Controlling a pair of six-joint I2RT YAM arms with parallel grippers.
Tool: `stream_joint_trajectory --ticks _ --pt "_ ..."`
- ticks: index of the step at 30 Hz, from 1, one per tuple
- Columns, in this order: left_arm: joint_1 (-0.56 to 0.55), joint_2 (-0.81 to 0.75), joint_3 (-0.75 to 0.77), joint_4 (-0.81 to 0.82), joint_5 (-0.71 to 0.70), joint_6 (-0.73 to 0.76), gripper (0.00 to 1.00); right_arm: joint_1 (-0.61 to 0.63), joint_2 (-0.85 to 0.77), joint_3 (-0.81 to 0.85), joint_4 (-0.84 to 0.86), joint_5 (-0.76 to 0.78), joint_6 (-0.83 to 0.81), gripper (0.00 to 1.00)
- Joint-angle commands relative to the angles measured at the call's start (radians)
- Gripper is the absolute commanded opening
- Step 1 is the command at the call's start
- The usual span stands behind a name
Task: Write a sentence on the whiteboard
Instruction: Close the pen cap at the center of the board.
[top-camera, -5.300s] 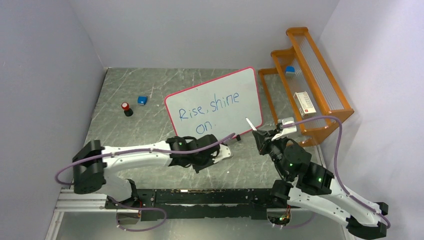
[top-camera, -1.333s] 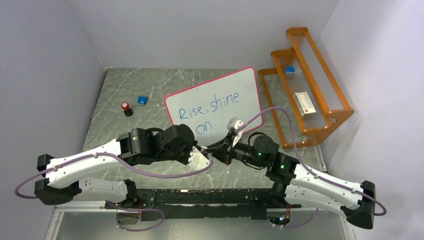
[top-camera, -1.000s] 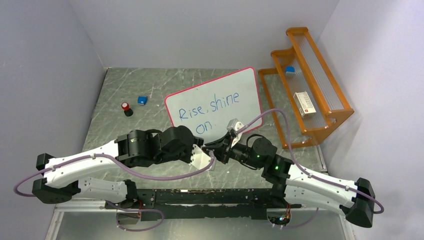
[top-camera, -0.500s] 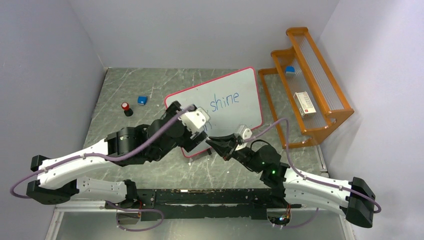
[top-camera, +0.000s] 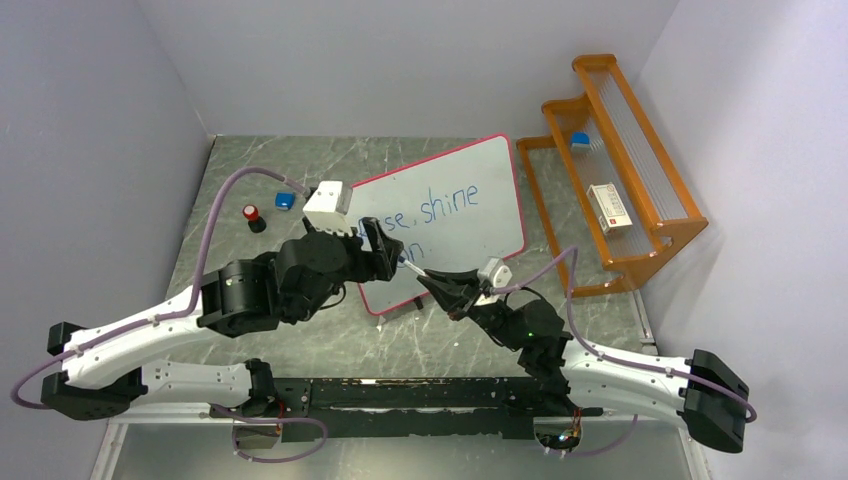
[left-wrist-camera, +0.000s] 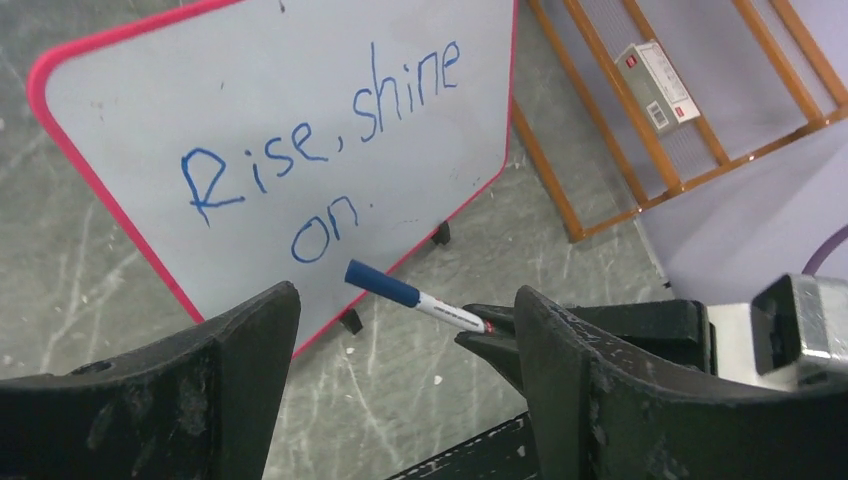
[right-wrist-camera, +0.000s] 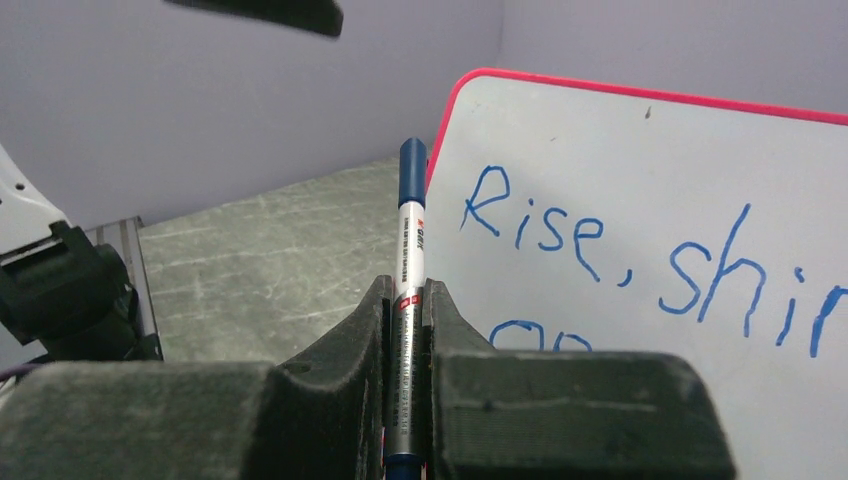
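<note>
The left arm has lifted and swung back toward the left since half a second ago, so more of the top line of writing shows in the top view.

At far left on the bench (top-camera: 300, 330) stand a small black object with a red cap (top-camera: 252, 215) and, just beside it, a little blue block (top-camera: 286, 200). Next comes the left end effector (top-camera: 382, 250), its jaws spread wide with the marker's capped end between them. In the left wrist view the blue-capped end of the marker (left-wrist-camera: 415, 297) lies in the gap, clear of both fingers. To its right, the right end effector (top-camera: 440, 287) is clamped on the marker's white barrel, the capped end sticking out toward the left arm.

Behind both stands the whiteboard (top-camera: 480, 240), propped on its black feet at the middle of the bench, turned at an angle. The sentence (top-camera: 449, 204) reads "Rise, shine on." in blue, on two lines.

At far right, near the board's edge, sits an orange rack (top-camera: 655, 180) with a white box (top-camera: 610, 207) and a small blue item (top-camera: 580, 140) on it.
</note>
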Motion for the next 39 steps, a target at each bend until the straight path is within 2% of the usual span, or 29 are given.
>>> stream_joint_trajectory --ticks 1,5,8,17,24,36,39 --pt "0.031 -0.019 -0.044 0.056 -0.025 -0.234 0.8 -0.003 -0.028 -0.01 0.095 0.023 -0.012 0.0" --pt "0.06 -0.016 -0.061 0.03 -0.029 -0.344 0.76 -0.002 -0.018 -0.02 0.132 0.022 0.002 0.0" --pt "0.067 -0.027 -0.116 0.078 -0.003 -0.402 0.72 -0.001 -0.012 -0.029 0.157 0.021 0.014 0.0" --pt "0.081 0.005 -0.146 0.134 0.021 -0.467 0.62 -0.003 -0.003 -0.028 0.171 0.01 0.016 0.0" --pt "0.095 0.014 -0.207 0.203 0.061 -0.522 0.44 -0.002 -0.008 -0.043 0.182 0.01 0.024 0.0" --pt "0.137 -0.001 -0.308 0.326 0.127 -0.581 0.21 -0.003 0.004 -0.06 0.226 0.007 0.044 0.0" --pt "0.141 -0.018 -0.355 0.403 0.167 -0.587 0.1 -0.002 0.015 -0.074 0.268 0.004 0.08 0.0"
